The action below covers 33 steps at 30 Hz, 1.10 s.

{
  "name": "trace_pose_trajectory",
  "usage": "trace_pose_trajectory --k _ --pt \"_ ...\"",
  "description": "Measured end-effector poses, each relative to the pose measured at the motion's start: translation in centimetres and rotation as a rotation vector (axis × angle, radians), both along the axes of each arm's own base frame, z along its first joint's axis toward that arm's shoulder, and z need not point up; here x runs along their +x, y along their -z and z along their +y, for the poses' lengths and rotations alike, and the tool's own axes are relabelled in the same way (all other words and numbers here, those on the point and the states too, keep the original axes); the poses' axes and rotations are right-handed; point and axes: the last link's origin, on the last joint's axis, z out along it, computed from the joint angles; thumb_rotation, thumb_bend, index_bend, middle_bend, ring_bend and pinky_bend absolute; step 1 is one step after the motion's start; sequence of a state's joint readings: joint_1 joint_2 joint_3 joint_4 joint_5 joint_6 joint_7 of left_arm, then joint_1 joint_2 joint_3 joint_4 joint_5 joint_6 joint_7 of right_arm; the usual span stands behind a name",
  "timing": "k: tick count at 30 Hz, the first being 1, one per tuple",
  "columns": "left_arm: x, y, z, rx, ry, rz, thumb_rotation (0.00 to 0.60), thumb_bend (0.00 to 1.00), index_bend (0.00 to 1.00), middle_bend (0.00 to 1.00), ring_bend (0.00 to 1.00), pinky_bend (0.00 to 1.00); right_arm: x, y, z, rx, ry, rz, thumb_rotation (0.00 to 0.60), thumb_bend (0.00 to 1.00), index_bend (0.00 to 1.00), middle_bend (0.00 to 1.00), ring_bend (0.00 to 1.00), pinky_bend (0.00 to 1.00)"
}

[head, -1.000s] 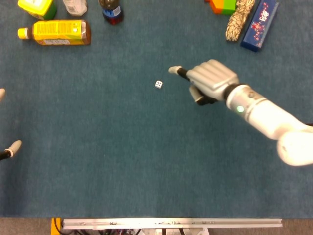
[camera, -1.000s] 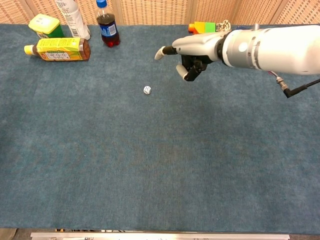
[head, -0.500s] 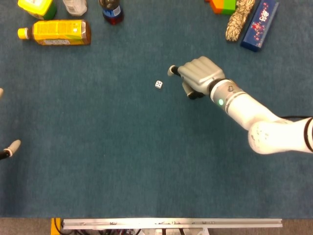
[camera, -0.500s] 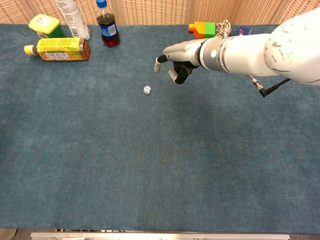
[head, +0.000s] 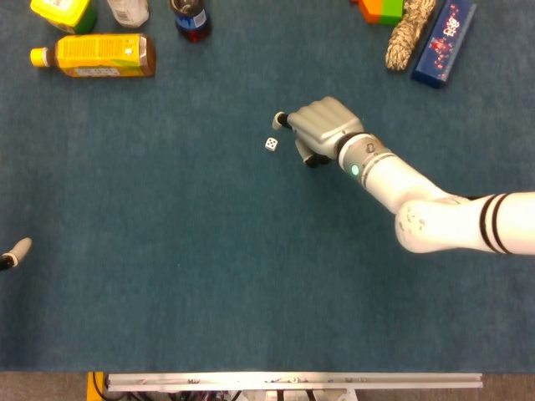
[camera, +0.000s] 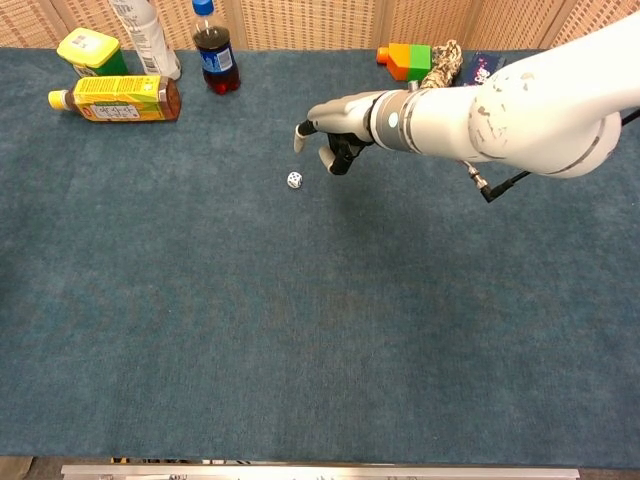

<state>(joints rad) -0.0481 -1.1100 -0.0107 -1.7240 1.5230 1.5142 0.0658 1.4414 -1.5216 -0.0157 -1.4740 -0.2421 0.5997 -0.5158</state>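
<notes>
Head view: my right hand (head: 322,129) sat low over the blue cloth table (head: 209,276), fingers apart with one fingertip and the thumb reaching toward the small white die (head: 272,144); it had hold of nothing. The die lay alone mid-table, just beside that fingertip but apart from it, pips too small for me to read. Only a fingertip of my left hand (head: 15,254) showed at the frame's left edge, well apart from everything; I could not tell how it was set. Along the far edge sat the rest, out of the working area: a yellow-labelled bottle (head: 92,55) lying on its side, a dark cola bottle (head: 191,18) upright, a frayed rope bundle (head: 408,33) and a blue box (head: 443,33) with print I could not make out. Chest view: the right hand (camera: 335,125) hung above and just right of the die (camera: 294,180), thumb and finger parted as if to bracket it, palm angled down. The yellow-labelled bottle (camera: 115,98) carried writing too blurred to read; the cola bottle (camera: 215,50) had a blue band, lettering unclear. An orange and green block (camera: 405,57) stood near the rope.
</notes>
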Motion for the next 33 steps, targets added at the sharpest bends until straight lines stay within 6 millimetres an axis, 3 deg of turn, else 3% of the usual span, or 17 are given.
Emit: trace_pose_trajectory --k 14,33 --pt "-0.5 -0.3 -0.2 0.014 -0.015 -0.006 0.600 0.13 0.00 0.00 0.00 0.00 0.3 3.0 -0.2 0.028 -0.006 0.014 0.600 0.74 0.21 1.00 1.00 1.00" --pt "-0.5 -0.4 -0.2 0.027 -0.008 -0.022 0.600 0.13 0.00 0.00 0.00 0.00 0.2 4.4 0.1 0.071 -0.023 0.050 0.600 0.74 0.21 1.00 1.00 1.00"
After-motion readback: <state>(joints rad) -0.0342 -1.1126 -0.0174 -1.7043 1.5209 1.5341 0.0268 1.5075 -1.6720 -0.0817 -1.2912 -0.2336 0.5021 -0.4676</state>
